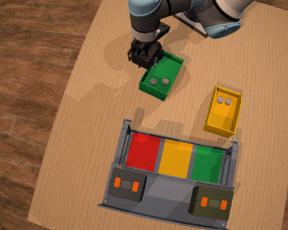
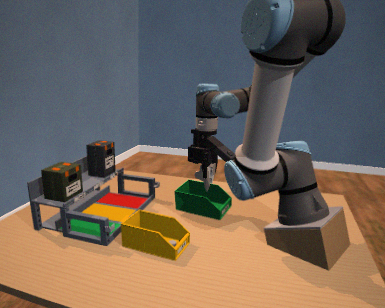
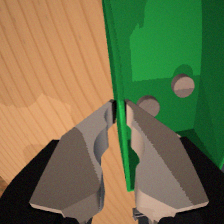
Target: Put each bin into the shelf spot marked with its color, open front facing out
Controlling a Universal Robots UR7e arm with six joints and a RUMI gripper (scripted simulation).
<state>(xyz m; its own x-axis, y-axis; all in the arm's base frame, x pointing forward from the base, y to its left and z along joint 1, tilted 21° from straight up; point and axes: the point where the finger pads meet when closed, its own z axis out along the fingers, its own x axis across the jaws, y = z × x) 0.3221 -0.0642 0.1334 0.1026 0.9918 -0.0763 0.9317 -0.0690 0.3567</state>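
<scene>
The green bin holds two round grey parts near its back; its low front faces the robot's base. My gripper points down and is shut on the bin's side wall. The wall slants slightly between the fingertips in the wrist view; whether the bin's floor touches the table is unclear. The yellow bin stands beside the shelf with two grey parts. The shelf carries red, yellow and green marks, all unoccupied.
A dark toolbox and an olive toolbox stand on the shelf's upper board. Raised side frames flank the marks. The yellow bin is close to the shelf's front at the green-mark end.
</scene>
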